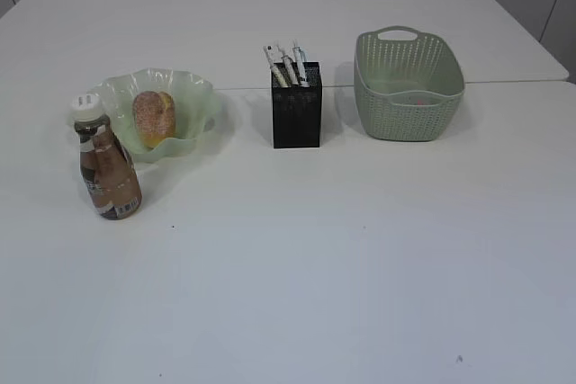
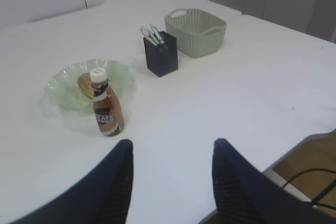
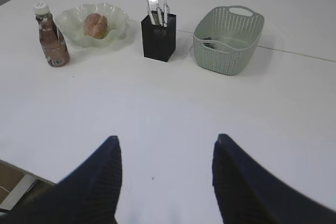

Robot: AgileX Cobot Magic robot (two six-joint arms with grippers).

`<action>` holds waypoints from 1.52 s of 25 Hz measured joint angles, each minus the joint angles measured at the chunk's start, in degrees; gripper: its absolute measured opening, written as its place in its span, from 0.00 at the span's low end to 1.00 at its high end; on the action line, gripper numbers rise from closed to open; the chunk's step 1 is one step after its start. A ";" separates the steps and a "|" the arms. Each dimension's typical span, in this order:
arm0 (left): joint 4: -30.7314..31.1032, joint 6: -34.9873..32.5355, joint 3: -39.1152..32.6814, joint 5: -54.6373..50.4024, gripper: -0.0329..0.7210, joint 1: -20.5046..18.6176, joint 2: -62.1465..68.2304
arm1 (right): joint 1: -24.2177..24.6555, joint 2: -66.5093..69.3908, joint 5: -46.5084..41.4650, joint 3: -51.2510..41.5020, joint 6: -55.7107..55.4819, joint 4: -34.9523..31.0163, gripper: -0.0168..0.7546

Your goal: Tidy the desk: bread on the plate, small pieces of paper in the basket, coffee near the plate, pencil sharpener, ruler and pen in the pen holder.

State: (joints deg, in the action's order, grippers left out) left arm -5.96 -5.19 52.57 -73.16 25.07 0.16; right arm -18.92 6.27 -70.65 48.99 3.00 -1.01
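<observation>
Both grippers hang empty over the near part of the desk: the left gripper and the right gripper each show 2 dark fingers spread apart with nothing between them, well back from every object. Beyond them, the tidy-up looks all but finished. The bread sits in the plate, and the coffee stands upright just beside that plate's near-left rim. The pen holder stands at centre with several white-ended items poking from its top; whether the ruler and sharpener are among them cannot be told. The basket stands to the right, with something small lying on its floor, too faint to name. No loose paper or stationery shows on the white top, so little appears left to do. Wide bare surface lies ahead of both arms; the desk's near edge falls right under the wrists.
</observation>
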 joint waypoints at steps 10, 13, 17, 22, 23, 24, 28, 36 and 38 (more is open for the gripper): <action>-1.41 -2.03 -15.96 4.97 0.50 0.00 0.00 | 0.25 -7.36 3.36 -12.24 4.99 -3.58 0.59; -0.85 -2.70 -21.59 6.07 0.50 0.00 0.00 | 0.25 -7.35 4.23 -13.49 5.12 -3.68 0.59; -0.23 -3.08 -23.02 8.59 0.50 0.00 0.00 | 0.25 -7.35 5.88 -15.22 6.50 -3.84 0.59; -0.09 -3.08 -23.32 8.68 0.50 0.00 0.00 | 0.25 -7.35 6.51 -18.39 6.96 -6.11 0.59; -0.09 -3.08 -23.32 8.68 0.50 0.00 0.00 | 0.25 -7.35 6.40 -19.07 6.99 -6.39 0.59; -0.09 -3.08 -23.32 8.68 0.50 0.00 0.00 | 0.25 -7.35 6.06 -19.30 7.13 -6.37 0.59; 0.17 -2.73 -23.32 8.71 0.50 0.00 0.00 | 0.25 -7.35 5.00 -20.35 7.58 -6.14 0.59; 0.26 -2.30 -23.32 8.82 0.50 0.00 0.00 | 0.25 -7.35 4.91 -20.70 7.07 -5.78 0.59; 0.26 -2.20 -23.32 8.82 0.50 0.00 0.00 | 0.25 -7.35 4.91 -20.70 6.93 -5.78 0.59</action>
State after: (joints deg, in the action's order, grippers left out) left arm -5.71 -7.39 29.25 -64.34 25.07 0.16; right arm -18.67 -1.08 -65.74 28.29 9.94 -6.78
